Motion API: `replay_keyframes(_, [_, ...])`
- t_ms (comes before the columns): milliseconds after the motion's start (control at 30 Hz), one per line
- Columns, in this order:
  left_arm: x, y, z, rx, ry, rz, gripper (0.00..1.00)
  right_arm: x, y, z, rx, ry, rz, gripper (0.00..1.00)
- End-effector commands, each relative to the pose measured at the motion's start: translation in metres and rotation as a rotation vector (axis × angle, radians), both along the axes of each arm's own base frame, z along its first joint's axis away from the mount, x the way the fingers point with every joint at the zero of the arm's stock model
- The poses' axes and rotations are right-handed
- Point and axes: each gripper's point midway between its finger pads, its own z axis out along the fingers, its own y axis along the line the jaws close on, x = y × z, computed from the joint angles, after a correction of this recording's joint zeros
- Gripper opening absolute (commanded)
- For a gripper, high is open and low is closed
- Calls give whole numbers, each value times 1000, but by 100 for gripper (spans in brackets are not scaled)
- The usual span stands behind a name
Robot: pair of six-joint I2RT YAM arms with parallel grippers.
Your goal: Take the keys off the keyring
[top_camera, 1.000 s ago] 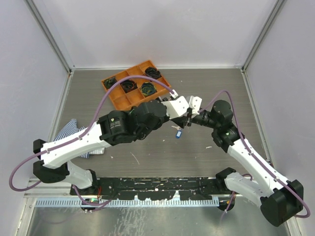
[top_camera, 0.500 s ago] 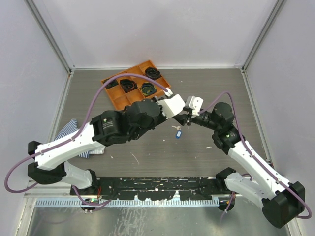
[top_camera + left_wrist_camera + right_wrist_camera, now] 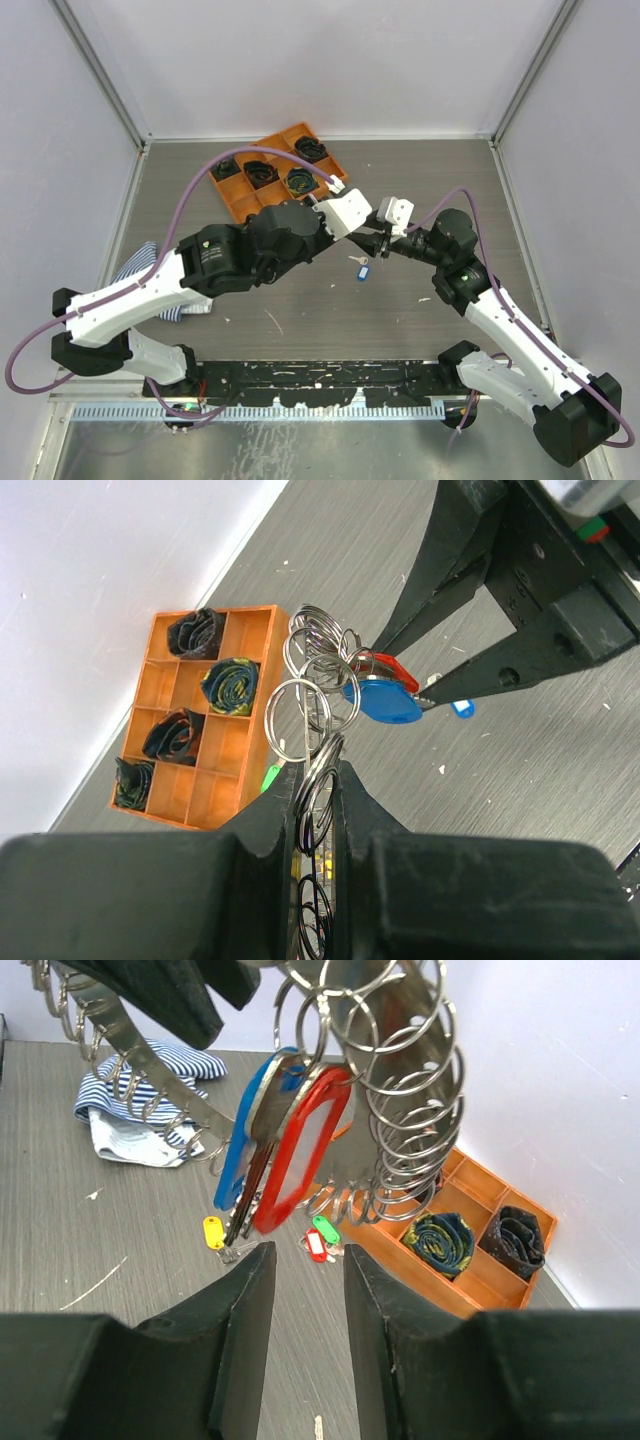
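Note:
My left gripper (image 3: 318, 775) is shut on the keyring (image 3: 315, 670), a bunch of silver wire rings, and holds it above the table. Two keys hang from it, one with a blue tag (image 3: 385, 702) and one with a red tag (image 3: 388, 665). My right gripper (image 3: 305, 1260) is open, its fingertips just below the blue tag (image 3: 245, 1130) and red tag (image 3: 300, 1145), with the key blades by its left finger. In the top view both grippers (image 3: 375, 238) meet at mid-table. Loose keys lie on the table with blue (image 3: 362, 270), yellow (image 3: 213, 1232), red (image 3: 316, 1245) and green (image 3: 325, 1228) tags.
An orange compartment tray (image 3: 238, 208) holding black coiled bundles (image 3: 262, 172) stands at the back left, close behind the left gripper. A striped cloth (image 3: 140, 270) lies at the left edge under the left arm.
The left arm has shifted slightly back and left with the keyring, and the right gripper has stayed in place. The blue-tagged key on the table has not moved.

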Motion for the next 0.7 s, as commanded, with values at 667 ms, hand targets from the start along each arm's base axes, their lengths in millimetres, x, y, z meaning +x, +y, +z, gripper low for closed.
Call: replay_keyframes(667, [0, -8, 29, -124, 5, 11, 0, -11, -4, 52, 87, -49, -2, 43])
